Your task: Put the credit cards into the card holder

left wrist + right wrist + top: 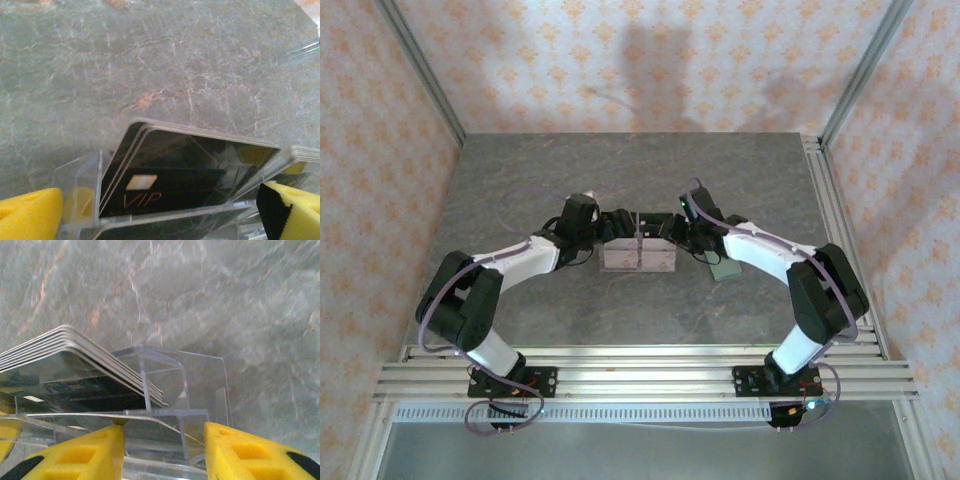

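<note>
Overhead view: even, fairly bright diffuse light; soft shadows lie on the back wall (650, 60) at 12 o'clock; detail is slightly soft. Wrist views: the clear stand (200, 385) carries pale reflections, and the right gripper (164, 432) at 6 o'clock is out of focus.

The table (620, 170) is viewed from high above and behind the arm bases (510, 382), near edge lowest. The wrist views are taken close, side by side, facing the same way over the clear stand (638, 258); stand, credit cards (190, 165) and table are shared.
</note>
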`<state>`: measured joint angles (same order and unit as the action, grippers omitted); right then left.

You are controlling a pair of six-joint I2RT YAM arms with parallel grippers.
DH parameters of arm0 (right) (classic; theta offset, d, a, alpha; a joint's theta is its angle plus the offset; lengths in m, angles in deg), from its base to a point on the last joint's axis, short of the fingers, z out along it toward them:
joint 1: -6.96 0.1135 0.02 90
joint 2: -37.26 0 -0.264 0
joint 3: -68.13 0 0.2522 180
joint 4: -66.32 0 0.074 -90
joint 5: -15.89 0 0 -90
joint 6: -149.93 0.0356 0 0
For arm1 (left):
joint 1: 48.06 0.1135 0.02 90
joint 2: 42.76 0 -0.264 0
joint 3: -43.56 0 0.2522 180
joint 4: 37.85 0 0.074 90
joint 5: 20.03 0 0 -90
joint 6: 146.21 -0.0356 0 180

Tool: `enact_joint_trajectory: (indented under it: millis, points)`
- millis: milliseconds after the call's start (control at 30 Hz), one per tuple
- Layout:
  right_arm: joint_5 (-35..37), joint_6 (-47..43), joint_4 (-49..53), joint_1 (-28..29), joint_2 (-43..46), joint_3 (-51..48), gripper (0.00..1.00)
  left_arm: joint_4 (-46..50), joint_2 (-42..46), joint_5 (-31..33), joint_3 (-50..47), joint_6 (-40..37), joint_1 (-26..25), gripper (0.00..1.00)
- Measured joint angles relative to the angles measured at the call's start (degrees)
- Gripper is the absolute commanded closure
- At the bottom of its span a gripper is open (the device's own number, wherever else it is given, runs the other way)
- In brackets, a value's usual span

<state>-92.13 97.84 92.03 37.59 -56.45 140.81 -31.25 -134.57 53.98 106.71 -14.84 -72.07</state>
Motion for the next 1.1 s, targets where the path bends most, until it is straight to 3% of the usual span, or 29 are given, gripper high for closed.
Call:
enact_joint_trajectory:
  millis: [467, 967, 1100]
  points:
    - [2.4, -1.3, 0.6, -6.1, -7.6, 8.8, 0.57, 0.0, -13.6, 0.9, 15.3, -0.8, 0.0, 0.0]
    - [3.8, -4.2, -0.4, -6.4, -9.0, 9.5, 0.55, -1.5, -16.7, 1.7, 18.1, -0.9, 0.0, 0.0]
    - [3.9, -5.0, -0.5, -6.4, -9.2, 9.5, 0.5, -1.6, -17.7, 1.9, 19.0, -2.0, -0.1, 0.0]
